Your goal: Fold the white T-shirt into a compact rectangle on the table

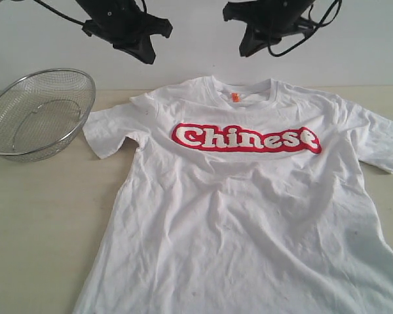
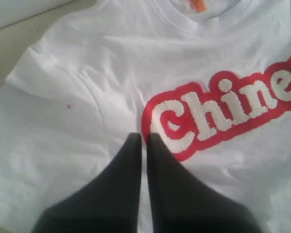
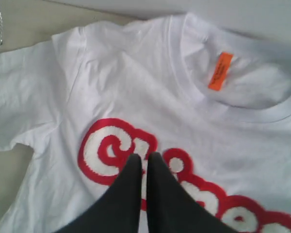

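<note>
Across the middle of the counter (image 1: 39, 222) the white T-shirt (image 1: 249, 216) lies spread flat, print up, ready for folding, so I hold the left end effector (image 2: 141, 138) and right end effector (image 3: 144, 158) closed and empty above its far half.

Stock on view: white short-sleeved cloth T-shirt (image 1: 249, 216), soft matt knit, creased all over, with a ribbed collar band (image 3: 184, 92) of the same cloth. Red-and-white chest lettering (image 1: 246, 138), under and just ahead of both grippers' tips: raised, fuzzy, towel-like pile, matt. Small orange neck tag (image 3: 219, 71), beyond the right gripper (image 3: 144, 158): flat, smooth strip. Fingers of the left gripper (image 2: 143, 138) and the right gripper: black, smooth, matt, plastic-looking. Pale beige wood-grain table (image 1: 46, 216): smooth, low sheen. Round silver wire-mesh basket (image 1: 26, 121), out to the left gripper's side: bright metal, fine open weave.
</note>
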Motion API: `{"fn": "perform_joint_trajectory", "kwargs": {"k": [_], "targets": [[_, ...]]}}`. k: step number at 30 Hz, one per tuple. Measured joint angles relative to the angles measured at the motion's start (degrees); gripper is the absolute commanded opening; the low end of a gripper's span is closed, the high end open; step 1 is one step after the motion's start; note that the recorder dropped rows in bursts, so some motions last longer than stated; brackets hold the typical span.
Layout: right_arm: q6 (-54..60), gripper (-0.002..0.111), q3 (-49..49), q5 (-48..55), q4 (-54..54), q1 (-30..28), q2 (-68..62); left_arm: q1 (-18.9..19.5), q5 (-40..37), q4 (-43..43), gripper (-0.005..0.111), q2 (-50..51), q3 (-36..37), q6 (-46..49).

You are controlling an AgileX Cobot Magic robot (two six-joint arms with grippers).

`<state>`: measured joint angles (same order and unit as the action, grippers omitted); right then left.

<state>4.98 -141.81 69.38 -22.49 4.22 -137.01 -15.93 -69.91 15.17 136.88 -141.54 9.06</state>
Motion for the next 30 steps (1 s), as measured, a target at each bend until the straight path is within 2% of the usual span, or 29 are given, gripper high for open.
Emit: {"fn": "perform_joint_trajectory", "kwargs": {"k": [7, 12, 18, 24, 27, 30], "targets": [[-2.3, 0.000, 14.1, -14.3, -2.0, 4.8, 2.5, 0.0, 0.0, 2.5, 0.004, -2.6, 0.0, 0.0], [-0.7, 0.000, 28.1, -29.7, 0.0, 9.7, 11.0, 0.0, 0.0, 2.8, 0.004, -3.9, 0.1, 0.0], [2.5, 0.000, 47.1, -39.6, 2.1, 11.0, 21.8, 0.0, 0.0, 2.8, 0.004, -6.4, 3.3, 0.2], [5.8, 0.000, 65.1, -44.4, 2.6, 11.0, 34.7, 0.1, 0.0, 2.8, 0.004, -12.5, 12.2, 0.6], [6.5, 0.000, 71.7, -45.0, 3.0, 11.0, 40.0, 0.3, 0.0, 4.2, 0.004, -17.3, 19.7, 1.4], [6.6, 0.000, 77.8, -43.7, 3.1, 11.0, 44.6, 0.5, 2.3, 7.0, 0.004, -23.2, 30.2, 3.2]]}}
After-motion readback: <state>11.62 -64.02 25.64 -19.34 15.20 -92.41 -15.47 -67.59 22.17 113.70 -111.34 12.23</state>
